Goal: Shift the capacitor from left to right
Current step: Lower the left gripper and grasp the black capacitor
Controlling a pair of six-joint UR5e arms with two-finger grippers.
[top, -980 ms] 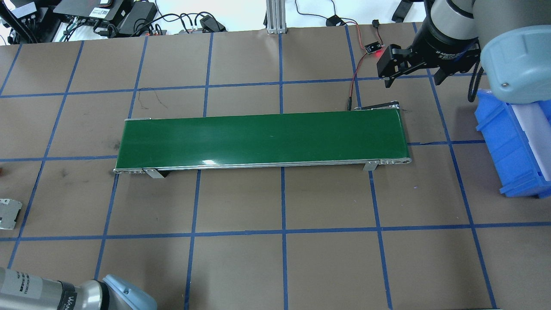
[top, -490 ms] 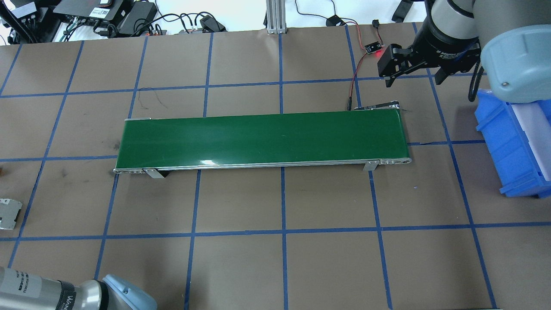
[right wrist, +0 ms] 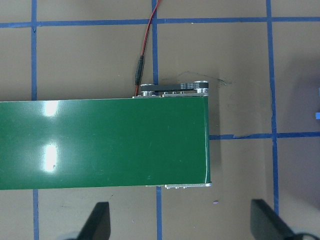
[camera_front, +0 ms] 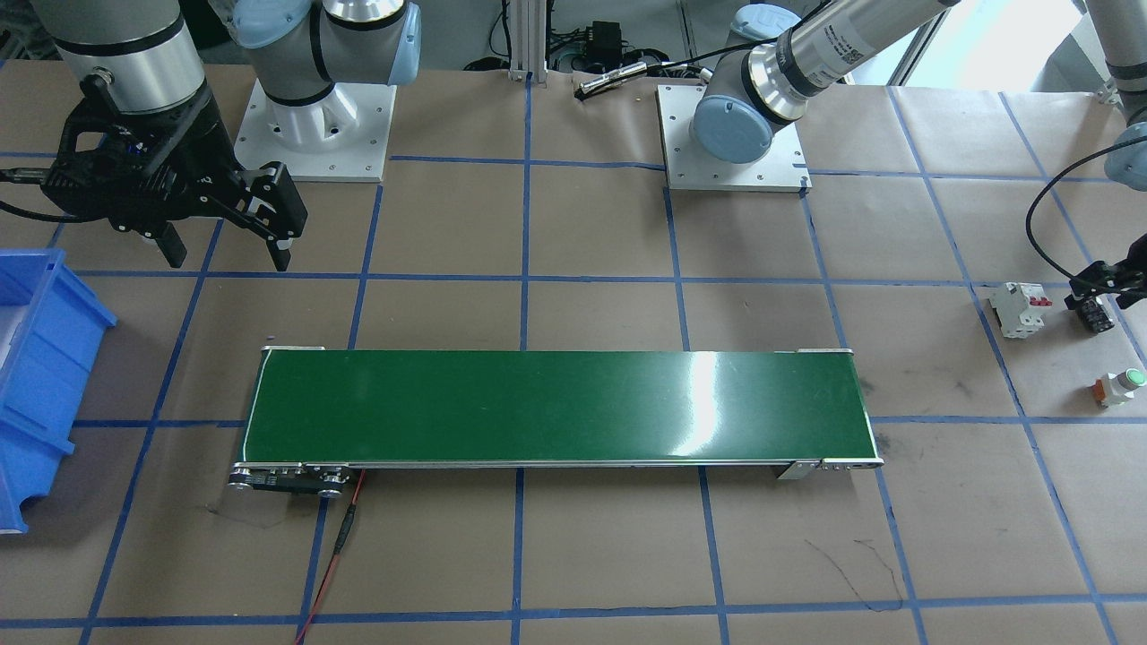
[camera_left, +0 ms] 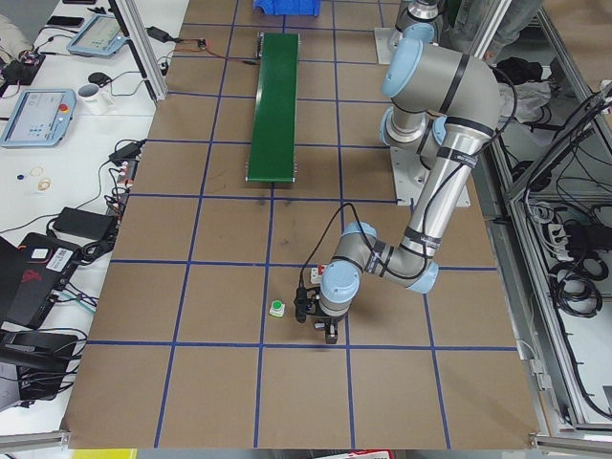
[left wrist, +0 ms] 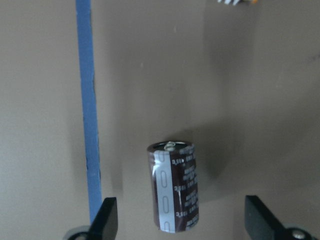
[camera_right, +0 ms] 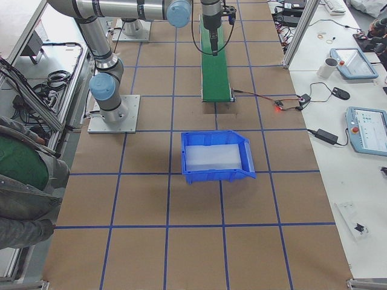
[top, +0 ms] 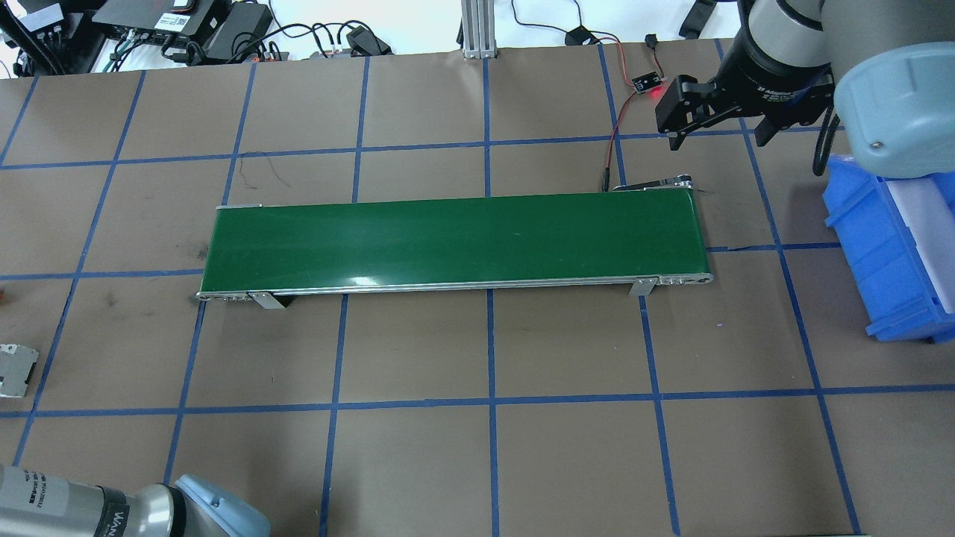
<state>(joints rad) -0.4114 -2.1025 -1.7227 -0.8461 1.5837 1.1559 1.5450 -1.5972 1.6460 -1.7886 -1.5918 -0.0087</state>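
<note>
Against the earlier overhead frames I record little change. The right pincer has stayed put and hangs wide and empty near the right end of the belt. A speck on the belt has drifted rightward, so I judge it running. The left pincer hangs wide over the capacitor, which lies ungripped on the table. Transfer not begun.

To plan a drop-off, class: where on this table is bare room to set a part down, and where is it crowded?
Bare: the green belt, the paper squares on the robot's side of it, and the strip between belt and blue bin. Crowded: the robot's left end, where breaker, button and capacitor cluster.
</note>
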